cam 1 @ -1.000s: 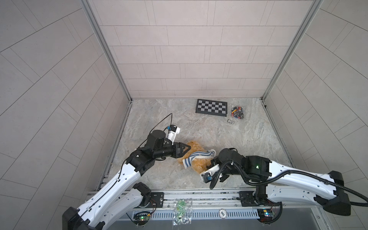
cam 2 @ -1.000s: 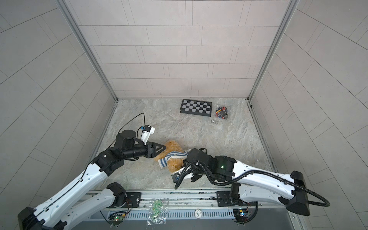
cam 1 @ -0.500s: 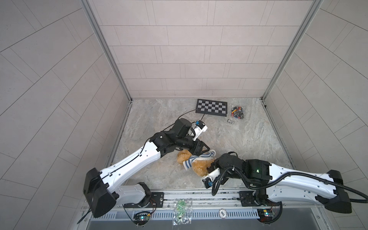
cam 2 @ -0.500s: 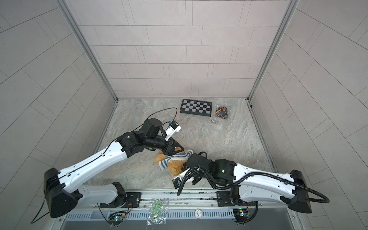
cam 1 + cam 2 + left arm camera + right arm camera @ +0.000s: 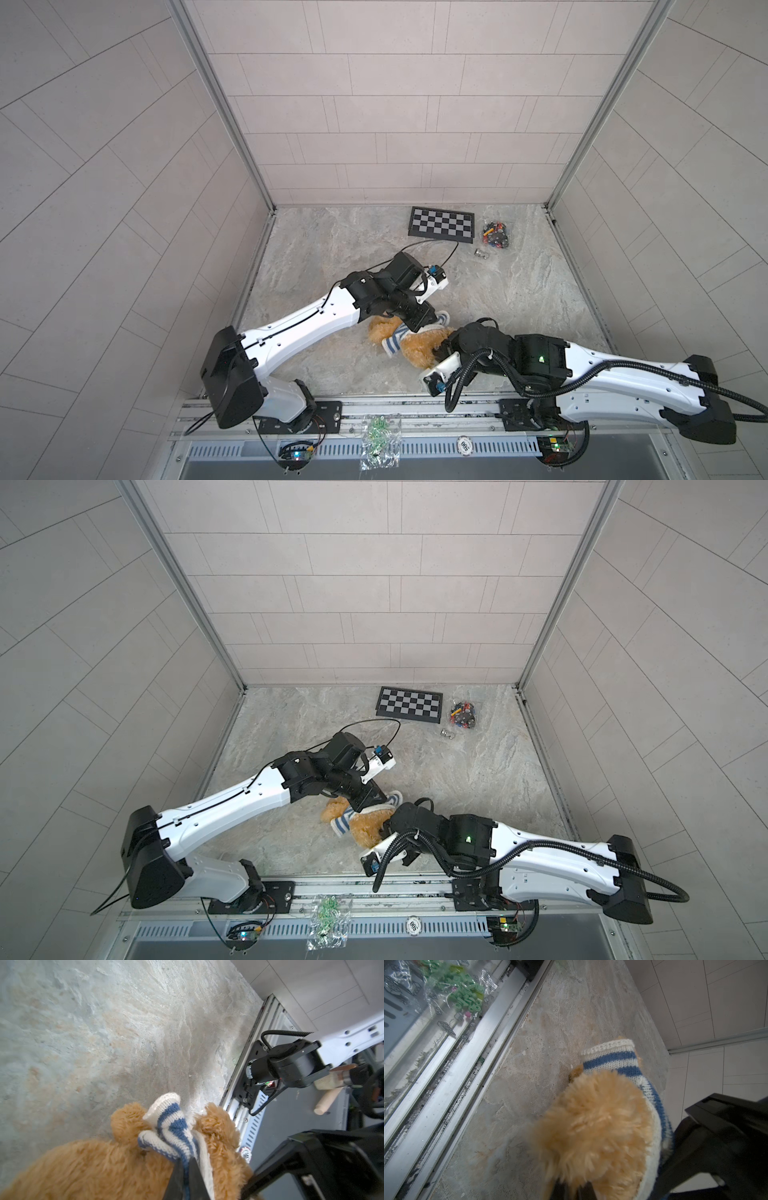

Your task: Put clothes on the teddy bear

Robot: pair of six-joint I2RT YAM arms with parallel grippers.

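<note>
The golden-brown teddy bear (image 5: 417, 347) (image 5: 365, 831) lies on the stone floor near the front, with the blue-and-white striped sweater (image 5: 394, 340) (image 5: 341, 824) bunched around its middle. My left gripper (image 5: 424, 323) (image 5: 372, 801) reaches over the bear from the left. In the left wrist view its jaws (image 5: 187, 1167) pinch a fold of the sweater (image 5: 170, 1126) against the bear's fur (image 5: 93, 1167). My right gripper (image 5: 441, 348) (image 5: 387, 825) comes in from the right. Its tips (image 5: 572, 1186) are shut on the bear's fur (image 5: 596, 1122), beside the sweater's hem (image 5: 612, 1059).
A checkerboard (image 5: 441, 224) lies at the back wall, with a bag of small coloured parts (image 5: 494, 235) and a small metal piece (image 5: 482, 252) beside it. A clear bag of green pieces (image 5: 380, 436) rests on the front rail. Walls close in on three sides.
My left arm swung right and forward over the bear, and its jaws closed on the sweater. My right gripper kept its hold as the bear shifted slightly toward the front right.
</note>
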